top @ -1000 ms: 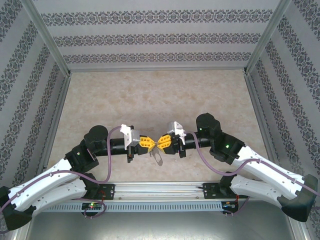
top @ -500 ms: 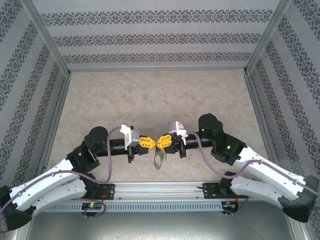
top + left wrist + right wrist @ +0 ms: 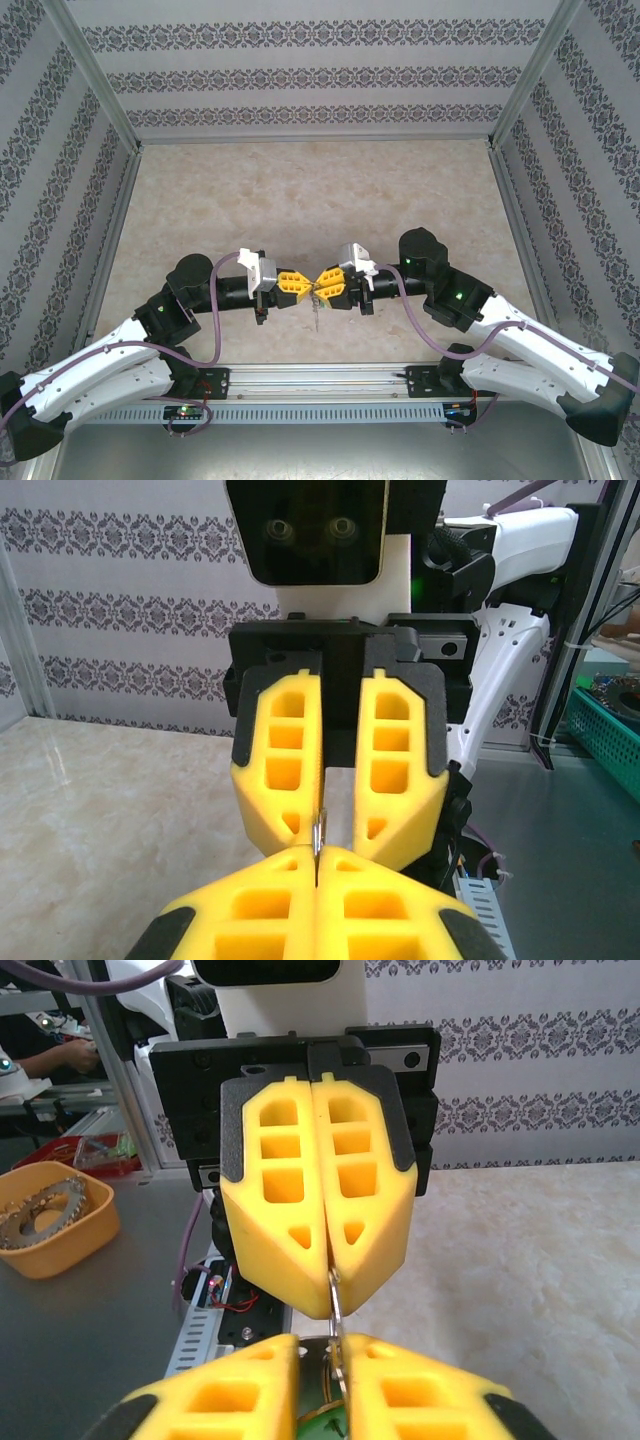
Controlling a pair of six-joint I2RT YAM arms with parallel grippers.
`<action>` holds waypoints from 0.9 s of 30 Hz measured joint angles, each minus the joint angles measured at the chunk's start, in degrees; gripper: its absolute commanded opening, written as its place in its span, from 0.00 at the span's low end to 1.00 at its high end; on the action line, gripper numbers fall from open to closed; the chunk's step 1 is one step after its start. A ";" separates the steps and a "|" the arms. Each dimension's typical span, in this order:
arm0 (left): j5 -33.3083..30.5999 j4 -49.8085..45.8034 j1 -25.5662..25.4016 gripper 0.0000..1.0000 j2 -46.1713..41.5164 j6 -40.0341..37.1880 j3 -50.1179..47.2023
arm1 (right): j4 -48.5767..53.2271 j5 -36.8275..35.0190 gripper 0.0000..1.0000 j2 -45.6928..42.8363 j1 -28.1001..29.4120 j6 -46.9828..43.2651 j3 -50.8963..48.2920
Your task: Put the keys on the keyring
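My two grippers meet tip to tip high over the front of the marble-patterned table point(image 3: 300, 190). My left gripper point(image 3: 308, 287) point(image 3: 318, 868) is shut on the keyring point(image 3: 318, 838), a thin grey metal loop seen edge-on that sticks out of its yellow fingertips. The keyring point(image 3: 334, 1295) runs from the left gripper point(image 3: 330, 1282) down into the gap between my right gripper's fingers. My right gripper point(image 3: 323, 287) point(image 3: 322, 1355) is closing on the key there, its green head point(image 3: 335, 1428) filling the narrow gap. A thin silvery piece point(image 3: 316, 308) hangs below the tips.
An aluminium rail point(image 3: 320, 378) runs along the near edge behind the arms. Patterned walls point(image 3: 320, 80) close the table on three sides. Off the table stand an orange bowl point(image 3: 50, 1215) with a toothed metal part and a green basket point(image 3: 610, 720).
The silvery piece hanging under the fingertips has turned from a broad flat shape to a thin edge-on sliver. Both grippers stay tip to tip.
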State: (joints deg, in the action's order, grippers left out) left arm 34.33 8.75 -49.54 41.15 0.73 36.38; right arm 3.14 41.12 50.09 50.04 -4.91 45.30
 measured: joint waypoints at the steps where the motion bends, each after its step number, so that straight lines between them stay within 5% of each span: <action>1: 0.11 0.17 0.00 0.00 0.00 0.02 -0.07 | -0.02 -0.17 0.09 -0.11 0.00 0.07 -0.07; 4: 0.17 0.33 0.00 0.00 0.02 0.17 -0.11 | 0.00 -0.42 0.00 -0.35 0.00 -0.07 -0.07; 10: -0.04 -0.04 0.00 0.00 0.57 0.11 -0.07 | 0.63 -1.60 0.00 -0.72 0.00 -0.46 -0.33; 16: -4.17 -11.47 0.00 0.29 2.49 -3.48 6.12 | 3.65 -5.73 0.00 -0.57 0.24 -2.54 0.04; 27: -9.09 -30.42 -1.27 0.34 8.41 -9.53 15.19 | 15.74 -11.89 0.00 3.02 1.20 -7.17 6.03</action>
State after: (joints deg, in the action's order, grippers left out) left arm 25.23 -21.67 -50.81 49.56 -8.80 51.57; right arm 18.87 29.23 53.10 51.24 -12.08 51.33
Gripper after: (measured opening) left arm 0.341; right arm 0.054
